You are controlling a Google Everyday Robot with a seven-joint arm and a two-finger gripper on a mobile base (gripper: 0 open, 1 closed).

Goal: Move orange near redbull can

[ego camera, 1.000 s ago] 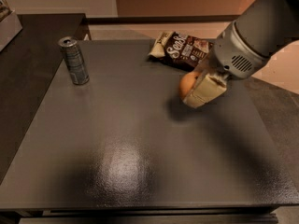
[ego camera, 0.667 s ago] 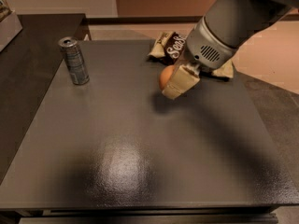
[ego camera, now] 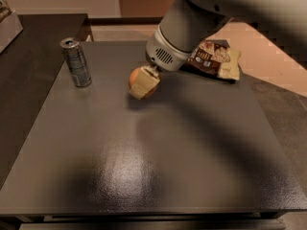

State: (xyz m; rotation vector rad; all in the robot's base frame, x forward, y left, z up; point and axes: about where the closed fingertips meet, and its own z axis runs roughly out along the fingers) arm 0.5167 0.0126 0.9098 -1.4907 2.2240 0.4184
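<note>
The orange point(ego camera: 135, 78) is a small round fruit held between the cream fingers of my gripper point(ego camera: 143, 84), just above the dark table top near its back middle. The gripper is shut on the orange, and a cream finger pad point(ego camera: 144, 86) covers most of its front. The redbull can point(ego camera: 76, 62) is slim and silvery-grey with bluish markings and stands upright at the back left of the table. The orange is to the right of the can, about a can's height away.
A flat dark-and-cream snack bag point(ego camera: 215, 60) lies at the back right, partly under my arm. The dark table point(ego camera: 158, 166) spreads toward the camera. A darker counter point(ego camera: 29, 56) adjoins on the left with a pale box point(ego camera: 7, 23) on it.
My gripper has carried the orange leftward across the back of the table, away from the snack bag and closer to the can.
</note>
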